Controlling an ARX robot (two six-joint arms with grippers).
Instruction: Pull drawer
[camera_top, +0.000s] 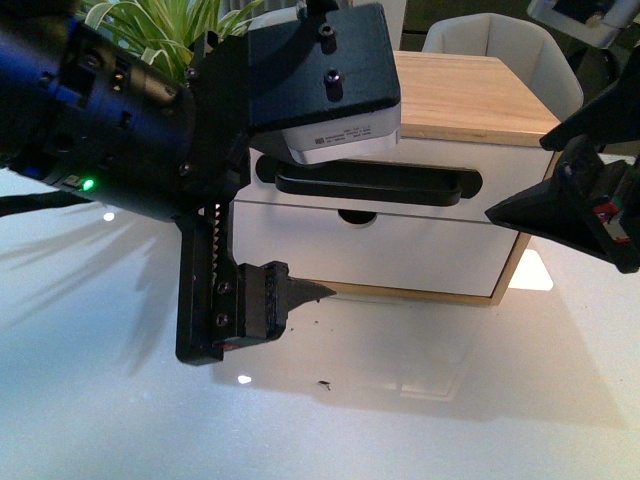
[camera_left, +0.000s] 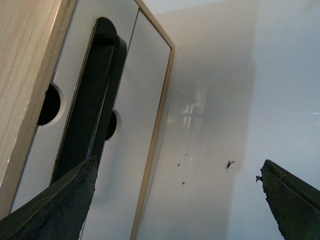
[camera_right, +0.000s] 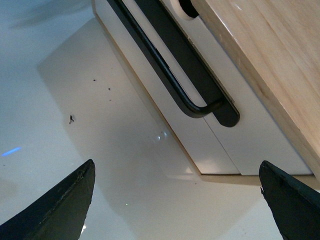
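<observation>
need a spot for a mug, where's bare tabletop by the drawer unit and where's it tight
Free: the white tabletop in front of the drawer unit, between the left gripper and right gripper. Crowded: around the black bar handle, with both open grippers close.

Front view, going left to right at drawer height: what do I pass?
Left tool's lower finger → black bar handle on the drawer → right tool, open.
</observation>
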